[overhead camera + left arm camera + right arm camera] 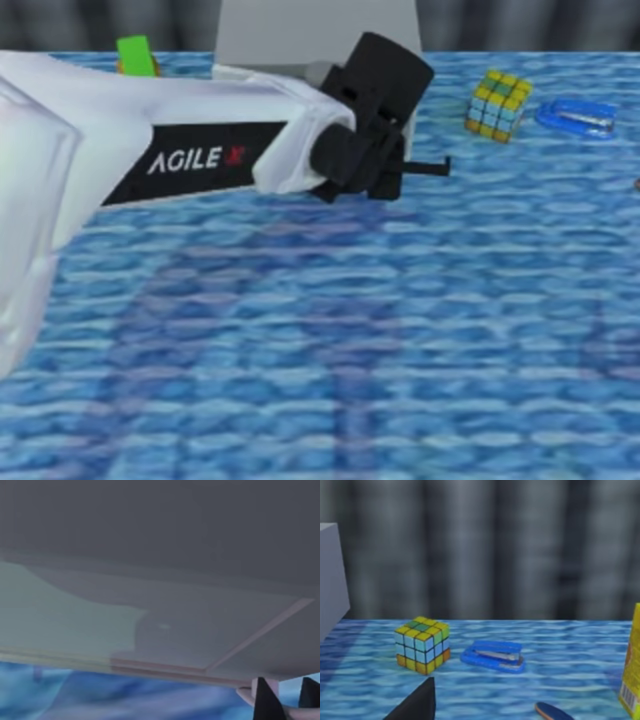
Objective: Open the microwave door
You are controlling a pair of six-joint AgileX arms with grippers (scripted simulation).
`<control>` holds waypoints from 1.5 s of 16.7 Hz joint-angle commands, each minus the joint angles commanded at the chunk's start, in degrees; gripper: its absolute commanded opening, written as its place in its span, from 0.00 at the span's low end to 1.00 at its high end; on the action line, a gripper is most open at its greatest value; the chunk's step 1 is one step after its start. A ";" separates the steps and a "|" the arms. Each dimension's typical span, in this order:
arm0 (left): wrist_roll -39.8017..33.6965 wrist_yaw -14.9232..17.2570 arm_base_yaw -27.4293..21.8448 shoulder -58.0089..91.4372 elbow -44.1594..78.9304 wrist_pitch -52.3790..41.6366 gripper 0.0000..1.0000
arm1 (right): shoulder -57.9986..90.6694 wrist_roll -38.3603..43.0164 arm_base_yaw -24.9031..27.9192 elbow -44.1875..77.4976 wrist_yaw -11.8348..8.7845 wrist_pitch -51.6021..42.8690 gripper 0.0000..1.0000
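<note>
The left gripper [440, 165] reaches the microwave door [165, 630] at the microwave [310, 35], far centre; jaws' state unclear; next, pull the handle outward

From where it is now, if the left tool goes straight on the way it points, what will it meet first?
Most likely the microwave. In the top view the left tool reaches up against its front, and the left wrist view is filled by a grey panel of the microwave door close ahead. Whether they already touch is unclear.
</note>
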 joint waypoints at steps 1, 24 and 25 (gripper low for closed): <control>0.20 0.00 0.09 -0.13 -0.21 0.11 0.00 | 0.00 0.00 0.00 0.00 0.00 0.00 1.00; 4.14 2.47 1.11 -3.27 -4.84 3.00 0.00 | 0.00 0.00 0.00 0.00 0.00 0.00 1.00; 4.14 2.47 1.11 -3.27 -4.84 3.00 0.00 | 0.00 0.00 0.00 0.00 0.00 0.00 1.00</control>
